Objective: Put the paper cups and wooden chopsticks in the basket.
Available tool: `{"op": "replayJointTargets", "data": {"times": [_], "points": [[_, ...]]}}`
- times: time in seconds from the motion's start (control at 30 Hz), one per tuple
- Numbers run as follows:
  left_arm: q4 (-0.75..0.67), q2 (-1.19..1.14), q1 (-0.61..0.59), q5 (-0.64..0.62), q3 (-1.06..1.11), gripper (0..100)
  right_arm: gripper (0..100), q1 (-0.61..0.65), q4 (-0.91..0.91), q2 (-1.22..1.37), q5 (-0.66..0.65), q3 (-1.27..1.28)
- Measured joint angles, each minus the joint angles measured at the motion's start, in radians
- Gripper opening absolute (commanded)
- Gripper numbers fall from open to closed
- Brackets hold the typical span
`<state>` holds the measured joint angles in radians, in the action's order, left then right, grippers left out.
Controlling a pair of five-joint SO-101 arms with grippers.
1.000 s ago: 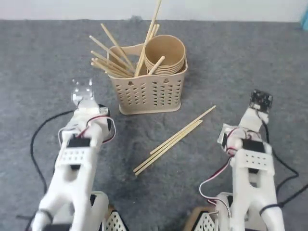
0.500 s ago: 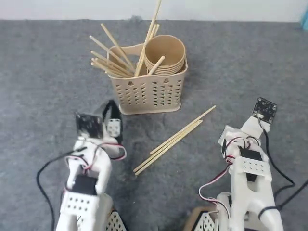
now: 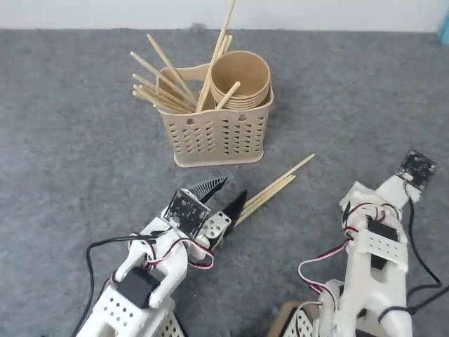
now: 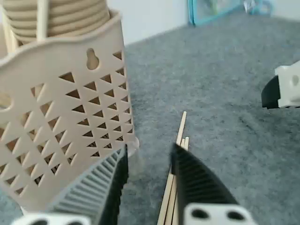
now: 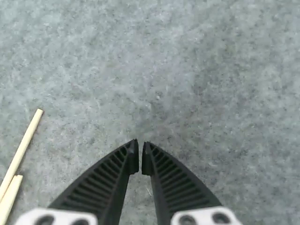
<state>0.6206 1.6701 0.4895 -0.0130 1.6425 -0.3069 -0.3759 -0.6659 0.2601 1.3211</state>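
Left gripper (image 3: 234,186), jaws apart, now at loose chopsticks (image 3: 280,181); right gripper (image 5: 140,142) together, farther right.

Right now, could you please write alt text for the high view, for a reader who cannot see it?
The left gripper, jaws open, hangs over the near ends of loose wooden chopsticks lying on a grey mat. Behind them a beige basket holds stacked paper cups and more chopsticks.
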Motion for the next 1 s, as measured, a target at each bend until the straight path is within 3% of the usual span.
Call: {"op": "replayJointTargets", "data": {"times": [0.17, 0.37, 0.73, 1.0], "points": [[0.002, -0.199, -0.002, -0.009, -0.137, 20, 4.0, -0.002, 0.000, 0.000, 0.002, 0.000], [-0.003, -0.594, -0.002, -0.012, -0.322, 20, 4.0, -0.002, 0.000, 0.000, 0.002, 0.000], [-0.253, -1.246, 0.011, -0.012, -0.411, 20, 4.0, -0.002, 0.006, 0.000, 0.002, 0.000], [-0.074, -1.514, 0.011, 0.003, -0.664, 20, 4.0, -0.002, 0.009, 0.000, 0.002, 0.000]]}}
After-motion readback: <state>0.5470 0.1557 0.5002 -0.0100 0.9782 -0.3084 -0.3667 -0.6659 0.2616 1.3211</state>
